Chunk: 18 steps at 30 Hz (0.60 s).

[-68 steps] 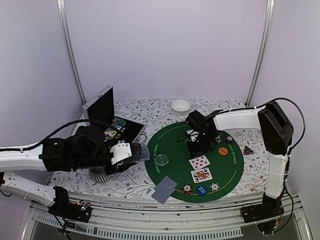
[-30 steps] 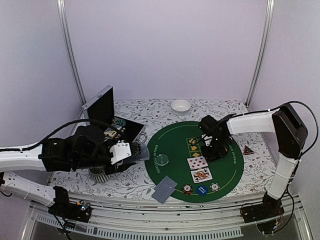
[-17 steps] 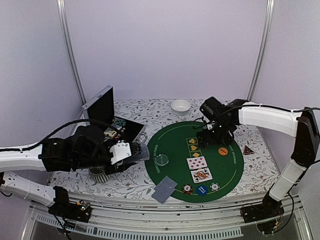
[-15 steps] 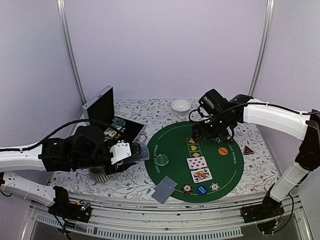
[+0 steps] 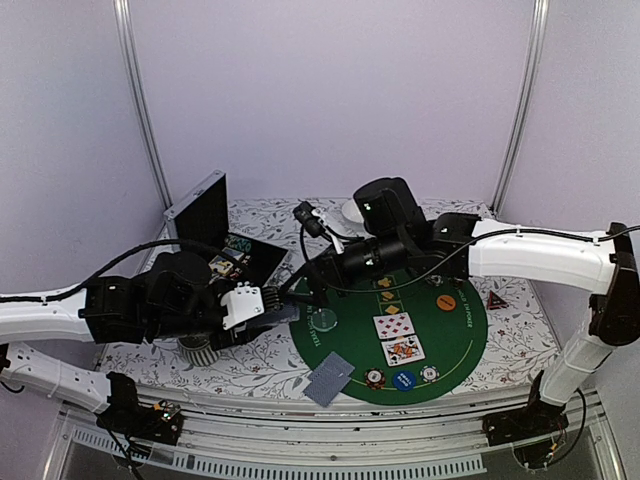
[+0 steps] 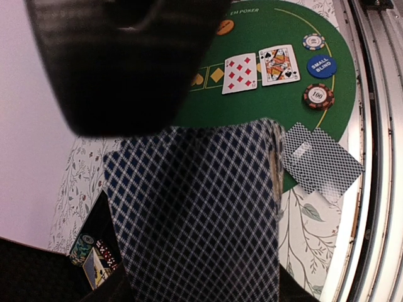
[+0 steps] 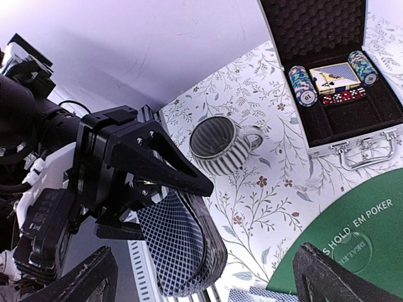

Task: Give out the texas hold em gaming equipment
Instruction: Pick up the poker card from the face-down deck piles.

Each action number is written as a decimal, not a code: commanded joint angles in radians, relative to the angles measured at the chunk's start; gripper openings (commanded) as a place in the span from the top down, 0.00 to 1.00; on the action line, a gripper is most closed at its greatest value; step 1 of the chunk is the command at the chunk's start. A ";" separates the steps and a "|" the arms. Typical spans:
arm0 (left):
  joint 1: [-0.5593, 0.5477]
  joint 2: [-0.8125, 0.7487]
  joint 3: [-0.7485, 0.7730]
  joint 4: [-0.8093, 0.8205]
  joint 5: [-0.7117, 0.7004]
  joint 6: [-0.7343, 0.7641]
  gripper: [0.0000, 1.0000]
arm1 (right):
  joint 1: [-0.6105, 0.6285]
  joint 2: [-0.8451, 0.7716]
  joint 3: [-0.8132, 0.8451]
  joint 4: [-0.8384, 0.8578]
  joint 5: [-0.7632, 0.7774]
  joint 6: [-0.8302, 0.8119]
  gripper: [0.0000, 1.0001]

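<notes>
Blur takes the upper left of the left wrist view. A dark shape close to the lens covers part of the green mat [image 6: 286,104] and part of the row of orange suit marks printed on it. In the top view the white bowl [image 5: 349,209] is partly behind the right arm. The ribbed mug [image 7: 220,146] sits under the left arm there and is plain only from the right wrist.

The right gripper [image 5: 302,291] is spread wide, its fingers cut off at the lower corners of its own view, and hangs just beside the deck [image 6: 195,207]. The left gripper [image 5: 262,305] is clamped on that deck, grey-blue backs up, above the worktop [image 5: 250,370] at the mat's left edge. Its cards cannot be counted.

On the mat lie two face-up cards in a row and four chips: an orange chip [image 6: 225,26], a white chip [image 6: 313,41], a blue chip [image 6: 322,66] and a reddish-brown chip [image 6: 318,95]. One pale button [image 5: 322,320] lies there too. Two face-down cards [image 6: 322,165] overlap at the near rim. One red triangular marker [image 5: 496,299] lies on the worktop right of the mat.
</notes>
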 commanded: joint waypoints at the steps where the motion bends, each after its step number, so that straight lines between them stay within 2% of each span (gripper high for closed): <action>1: 0.008 -0.002 -0.006 0.024 0.004 0.004 0.47 | 0.005 0.068 0.006 0.088 -0.062 0.032 0.01; 5: 0.008 -0.002 -0.006 0.026 0.000 0.004 0.47 | 0.005 0.132 0.051 0.054 -0.039 0.048 0.01; 10: 0.010 -0.010 -0.006 0.027 -0.001 0.004 0.47 | 0.004 0.175 0.090 -0.055 0.066 0.047 0.01; 18: 0.008 -0.014 -0.008 0.030 -0.005 0.006 0.47 | 0.001 0.096 0.048 -0.135 0.163 0.046 0.01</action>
